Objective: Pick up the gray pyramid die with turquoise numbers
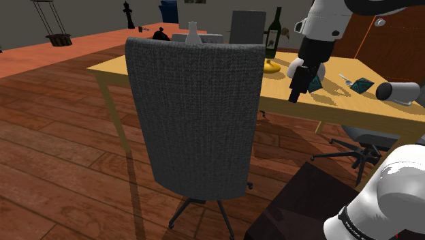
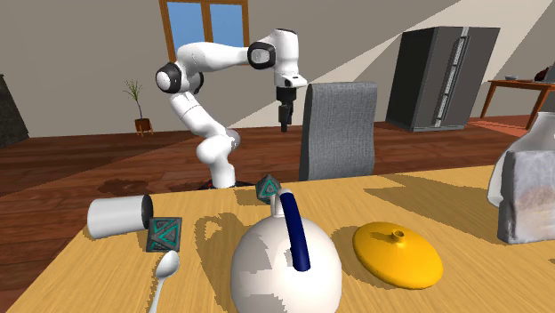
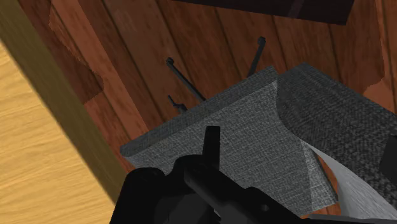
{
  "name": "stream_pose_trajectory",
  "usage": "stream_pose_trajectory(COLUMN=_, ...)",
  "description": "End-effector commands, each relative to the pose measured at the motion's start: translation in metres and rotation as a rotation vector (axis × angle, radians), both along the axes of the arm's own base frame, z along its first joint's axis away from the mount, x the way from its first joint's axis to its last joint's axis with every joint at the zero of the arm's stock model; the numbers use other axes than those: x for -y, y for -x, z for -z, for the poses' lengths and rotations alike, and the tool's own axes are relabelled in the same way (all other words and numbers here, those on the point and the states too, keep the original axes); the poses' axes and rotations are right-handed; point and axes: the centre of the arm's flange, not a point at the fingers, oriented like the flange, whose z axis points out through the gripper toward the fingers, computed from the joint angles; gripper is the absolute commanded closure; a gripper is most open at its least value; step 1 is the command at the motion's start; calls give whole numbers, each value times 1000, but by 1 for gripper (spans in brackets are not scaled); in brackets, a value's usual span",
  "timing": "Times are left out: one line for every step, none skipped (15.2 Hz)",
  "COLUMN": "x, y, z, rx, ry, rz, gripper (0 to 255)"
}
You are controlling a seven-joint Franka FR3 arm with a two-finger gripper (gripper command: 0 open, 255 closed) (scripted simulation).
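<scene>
Two dark grey dice with turquoise marks lie on the wooden table (image 2: 462,209). One die (image 2: 269,188) (image 1: 316,84) sits near the table edge that faces the arm. The other die (image 2: 164,234) (image 1: 361,85) lies beside a tipped white cup (image 2: 120,216). I cannot tell which of them is the pyramid. My black gripper (image 2: 285,123) (image 1: 295,94) hangs high in the air off that table edge, beside the grey chair (image 2: 338,129), well apart from both dice. In the wrist view its fingers (image 3: 212,139) meet, holding nothing, above the chair seat (image 3: 254,140).
On the table stand a white teapot with a blue handle (image 2: 285,267), a yellow lid (image 2: 398,253), a spoon (image 2: 166,267) and a wine bottle (image 1: 273,34). A tall grey chair back (image 1: 194,116) stands in front of the table in the shoulder view.
</scene>
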Motion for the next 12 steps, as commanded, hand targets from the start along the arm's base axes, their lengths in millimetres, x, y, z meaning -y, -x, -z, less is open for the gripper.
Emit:
stream_pose_trajectory(x=0, y=0, z=0, rx=0, ry=0, rz=0, gripper=0)
stream_pose_trajectory(x=11, y=-5, z=2, rx=-17, ry=10, rz=-8, gripper=0)
stream_pose_trajectory(x=22, y=-11, z=4, rx=-34, ry=20, rz=-15, gripper=0)
stream_pose_trajectory(x=33, y=-17, z=6, rx=-51, ry=30, rz=-23, gripper=0)
stream_pose_trajectory(x=45, y=-22, z=8, rx=-68, ry=40, rz=-31, gripper=0)
stream_pose_trajectory(x=56, y=-28, z=11, rx=-85, ry=50, rz=-39, gripper=0)
stream_pose_trajectory(x=67, y=-34, z=13, rx=-103, ry=60, rz=-46, gripper=0)
stream_pose_trajectory(x=78, y=-39, z=15, rx=-120, ry=70, rz=-54, gripper=0)
stream_pose_trajectory(x=89, y=-45, z=17, rx=-137, ry=80, rz=-62, gripper=0)
stream_pose_trajectory(x=100, y=-51, z=19, rx=-154, ry=90, rz=-69, gripper=0)
stream_pose_trajectory(x=111, y=-57, z=21, rx=-171, ry=100, rz=-77, gripper=0)
stream_pose_trajectory(x=122, y=-63, z=23, rx=-188, ry=110, rz=-85, gripper=0)
